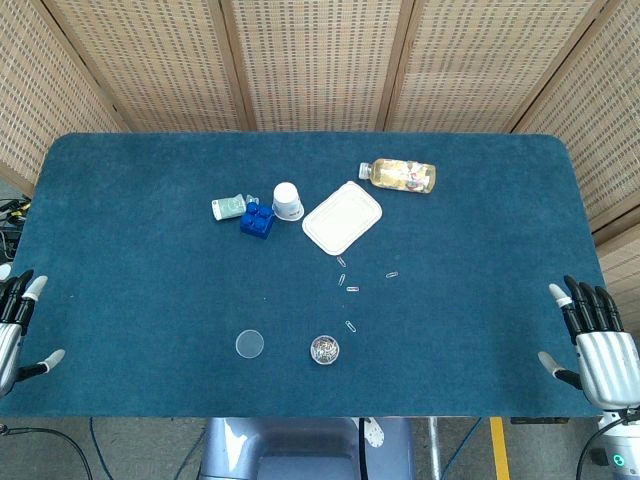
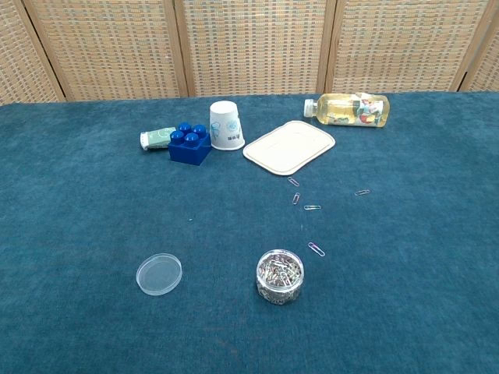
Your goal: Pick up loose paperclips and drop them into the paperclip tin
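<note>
A small clear round tin point(image 1: 324, 349) point(image 2: 280, 276) full of paperclips stands near the table's front middle, its lid off. Its clear lid point(image 1: 250, 344) point(image 2: 159, 273) lies flat to the tin's left. Several loose paperclips lie on the blue cloth: one just right of the tin point(image 1: 350, 326) point(image 2: 316, 248), a cluster further back point(image 1: 346, 281) point(image 2: 297, 198), and one off to the right point(image 1: 392, 274) point(image 2: 362, 192). My left hand point(image 1: 14, 325) hovers at the left table edge, fingers spread, empty. At the right edge my right hand point(image 1: 592, 335) is likewise spread and empty. Neither hand shows in the chest view.
At the back stand a white tray point(image 1: 343, 217) point(image 2: 289, 146), an upturned paper cup point(image 1: 288, 200) point(image 2: 225, 125), a blue toy brick point(image 1: 257, 220) point(image 2: 189, 144), a small green tube point(image 1: 229, 206) point(image 2: 156, 138) and a lying bottle point(image 1: 400, 176) point(image 2: 351, 109). Wicker screens back the table.
</note>
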Robot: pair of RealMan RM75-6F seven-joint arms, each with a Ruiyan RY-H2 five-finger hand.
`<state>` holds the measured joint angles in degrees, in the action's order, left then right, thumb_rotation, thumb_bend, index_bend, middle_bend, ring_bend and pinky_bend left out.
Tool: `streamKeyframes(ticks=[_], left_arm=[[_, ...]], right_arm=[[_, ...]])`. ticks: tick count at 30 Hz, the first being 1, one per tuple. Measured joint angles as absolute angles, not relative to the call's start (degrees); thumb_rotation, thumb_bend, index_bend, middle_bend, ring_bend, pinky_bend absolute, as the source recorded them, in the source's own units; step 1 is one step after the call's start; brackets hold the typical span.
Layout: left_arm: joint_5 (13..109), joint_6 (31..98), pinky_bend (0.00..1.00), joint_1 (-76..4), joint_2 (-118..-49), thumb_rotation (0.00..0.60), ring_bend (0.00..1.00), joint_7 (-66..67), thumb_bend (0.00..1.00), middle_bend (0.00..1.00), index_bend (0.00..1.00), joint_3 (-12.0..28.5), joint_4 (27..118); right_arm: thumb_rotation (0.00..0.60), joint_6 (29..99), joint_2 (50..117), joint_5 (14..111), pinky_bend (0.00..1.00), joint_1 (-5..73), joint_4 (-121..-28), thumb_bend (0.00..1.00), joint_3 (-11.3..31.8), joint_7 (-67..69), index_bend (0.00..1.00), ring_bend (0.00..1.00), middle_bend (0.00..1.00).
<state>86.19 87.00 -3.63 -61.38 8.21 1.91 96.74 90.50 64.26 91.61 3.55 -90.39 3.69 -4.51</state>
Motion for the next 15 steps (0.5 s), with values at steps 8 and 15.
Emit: streamKeyframes(ticks=[8,15], left_arm=[[86.0,86.6,0.00,-3.8,-61.6,0.600,0.00,8.6,0.00,0.00,0.00,1.9,96.5],[86.0,87.2,0.00,-3.7,-61.3,0.600,0.00,8.5,0.00,0.00,0.00,2.4,97.2]], right_arm=[[0.600,89.4,64.7,91.4,0.00,3.9,-89.9,0.00,3.5,-5.3,0.10,0.00,0.00],[0.600,85.2,65.0,90.6,0.00,6.9,-90.4,0.00,4.7,-5.9,0.13,0.00,0.00]])
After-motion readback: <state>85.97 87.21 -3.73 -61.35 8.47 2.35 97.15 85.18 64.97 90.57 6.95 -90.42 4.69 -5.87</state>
